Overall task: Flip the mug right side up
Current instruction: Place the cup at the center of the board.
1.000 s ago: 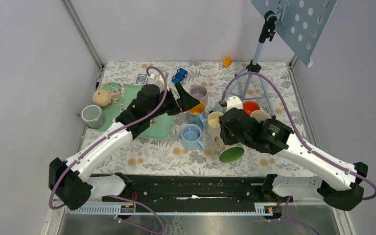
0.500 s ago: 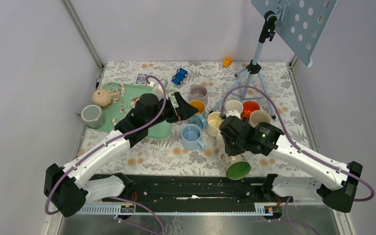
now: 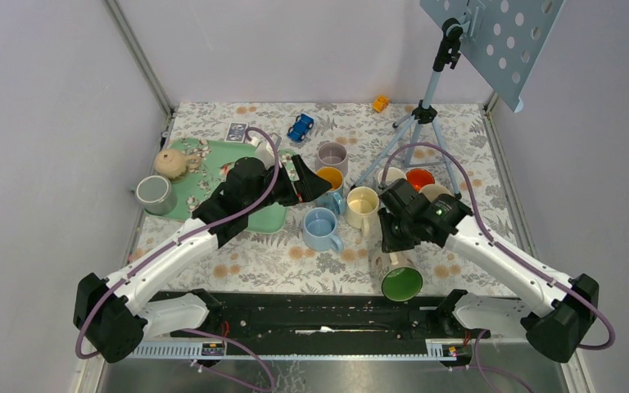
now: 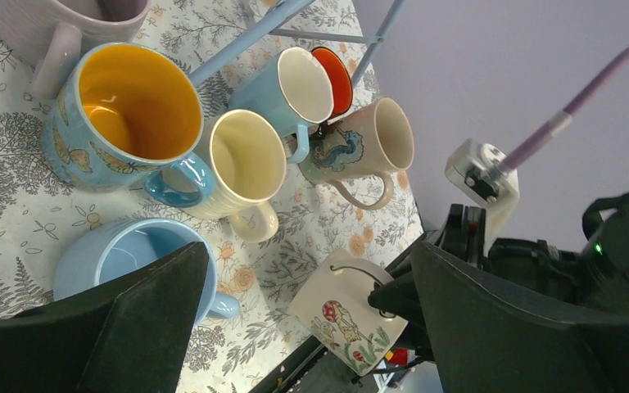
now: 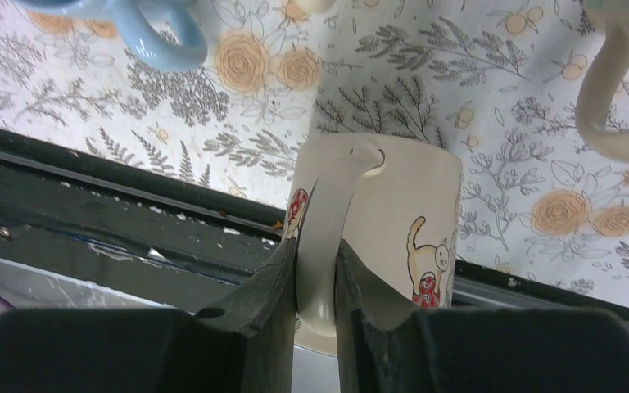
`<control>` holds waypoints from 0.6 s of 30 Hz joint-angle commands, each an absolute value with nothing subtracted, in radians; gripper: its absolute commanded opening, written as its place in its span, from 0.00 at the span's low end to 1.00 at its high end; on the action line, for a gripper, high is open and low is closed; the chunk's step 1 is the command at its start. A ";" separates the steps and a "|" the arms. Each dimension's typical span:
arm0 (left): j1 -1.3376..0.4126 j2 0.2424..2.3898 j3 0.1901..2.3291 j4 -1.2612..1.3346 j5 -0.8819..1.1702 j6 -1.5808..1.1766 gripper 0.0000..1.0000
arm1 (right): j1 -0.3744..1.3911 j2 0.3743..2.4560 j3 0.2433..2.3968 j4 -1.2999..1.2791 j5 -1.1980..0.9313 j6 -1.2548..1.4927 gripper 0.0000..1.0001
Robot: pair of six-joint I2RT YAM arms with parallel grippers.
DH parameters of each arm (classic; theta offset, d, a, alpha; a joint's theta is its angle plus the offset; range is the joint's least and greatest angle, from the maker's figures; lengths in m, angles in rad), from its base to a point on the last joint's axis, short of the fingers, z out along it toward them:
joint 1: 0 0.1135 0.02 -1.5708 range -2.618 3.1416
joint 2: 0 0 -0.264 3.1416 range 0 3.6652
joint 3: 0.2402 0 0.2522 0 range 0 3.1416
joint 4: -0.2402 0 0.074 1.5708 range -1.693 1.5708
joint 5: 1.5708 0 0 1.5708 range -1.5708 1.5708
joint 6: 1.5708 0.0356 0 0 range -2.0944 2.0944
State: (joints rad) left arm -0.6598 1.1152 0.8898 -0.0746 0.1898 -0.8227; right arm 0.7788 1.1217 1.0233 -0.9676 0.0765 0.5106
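1. On the left, the left end effector (image 3: 309, 182) is hanging released, jaws spread wide, above the orange-lined mug (image 3: 330, 179). It is holding nothing.
2. Mid-counter, the blue mug (image 3: 320, 229) and cream mug (image 3: 360, 205) are standing upright, close together.
3. Moving right, the right end effector (image 5: 315, 262) is clenched on the handle (image 5: 332, 184) of the cat mug (image 3: 400, 280), one finger on each side of the loop.
4. That mug is sitting at the near edge of the counter (image 3: 262, 258), tipped so its green inside is facing up and forward. I cannot tell whether it is touching the counter.
5. The step in hand looks like the roll-up:
   - Rolling the wrist slowly is wise, since a handle pinch may let the mug swing.
   - It should be brought back from the edge rail, short of the cream mug.
   - The base should be landing flat before the jaws let go.
6. Writing: none is showing that I can read. The mug is carrying only cartoon pictures, among them a cat in red (image 5: 423, 270) and green plants.
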 commanded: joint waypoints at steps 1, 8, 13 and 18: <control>-0.664 1.107 0.888 -0.003 0.206 -0.798 0.99 | 0.705 1.174 1.034 -0.908 0.008 0.447 0.00; -0.662 1.137 0.902 -0.003 0.233 -0.787 0.99 | 0.600 1.302 1.058 -0.860 0.002 0.406 0.00; -0.655 1.155 0.922 -0.004 0.248 -0.769 0.99 | 0.552 1.376 1.079 -0.826 0.015 0.392 0.00; -0.637 1.169 0.932 -0.006 0.271 -0.761 0.99 | 0.524 1.448 1.119 -0.802 0.048 0.377 0.00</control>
